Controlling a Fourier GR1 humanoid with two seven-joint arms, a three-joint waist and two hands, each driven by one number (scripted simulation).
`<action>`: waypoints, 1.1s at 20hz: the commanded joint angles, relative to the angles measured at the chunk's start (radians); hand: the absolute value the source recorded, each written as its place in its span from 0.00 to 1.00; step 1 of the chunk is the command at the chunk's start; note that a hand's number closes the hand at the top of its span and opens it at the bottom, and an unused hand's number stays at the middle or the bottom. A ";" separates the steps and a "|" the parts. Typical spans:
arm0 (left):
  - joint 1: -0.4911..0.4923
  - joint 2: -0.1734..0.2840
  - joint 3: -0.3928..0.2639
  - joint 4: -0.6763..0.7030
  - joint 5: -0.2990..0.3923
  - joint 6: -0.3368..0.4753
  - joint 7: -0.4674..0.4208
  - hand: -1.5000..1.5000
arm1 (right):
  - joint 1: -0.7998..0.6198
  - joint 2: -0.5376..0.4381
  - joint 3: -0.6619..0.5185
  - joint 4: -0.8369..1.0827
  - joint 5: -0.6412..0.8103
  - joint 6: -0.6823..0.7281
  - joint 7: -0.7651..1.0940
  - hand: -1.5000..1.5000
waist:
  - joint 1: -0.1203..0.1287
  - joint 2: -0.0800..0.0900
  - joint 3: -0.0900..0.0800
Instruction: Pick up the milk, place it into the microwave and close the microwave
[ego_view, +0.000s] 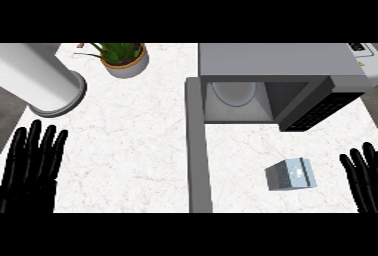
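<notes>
The milk is a small grey and pale blue carton lying on the white marble counter at the lower right. The microwave stands behind it with its cavity open and a round glass plate inside; its door swings out toward me as a long grey bar left of the carton. My right hand rests open at the right edge, fingers up, a short way right of the milk. Open as well, my left hand rests at the lower left edge, far from the carton.
A large white cylinder stands at the upper left. A potted green plant stands at the back, left of the microwave. The dark control panel of the microwave juts out behind the carton.
</notes>
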 joint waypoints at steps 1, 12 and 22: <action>0.129 -0.007 -0.087 -0.073 -0.019 -0.003 -0.044 0.00 | 0.089 0.015 0.004 0.040 -0.001 0.018 -0.100 0.00 | 0.001 0.000 0.001; 0.218 0.045 0.045 -0.003 0.100 -0.140 -0.170 0.00 | 0.020 0.027 -0.068 0.373 -0.044 0.045 -0.303 0.00 | 0.006 0.001 0.000; 0.356 0.045 0.013 0.037 0.080 -0.222 -0.299 0.00 | -0.050 0.028 -0.147 0.596 -0.039 -0.099 -0.415 0.00 | 0.008 0.002 0.000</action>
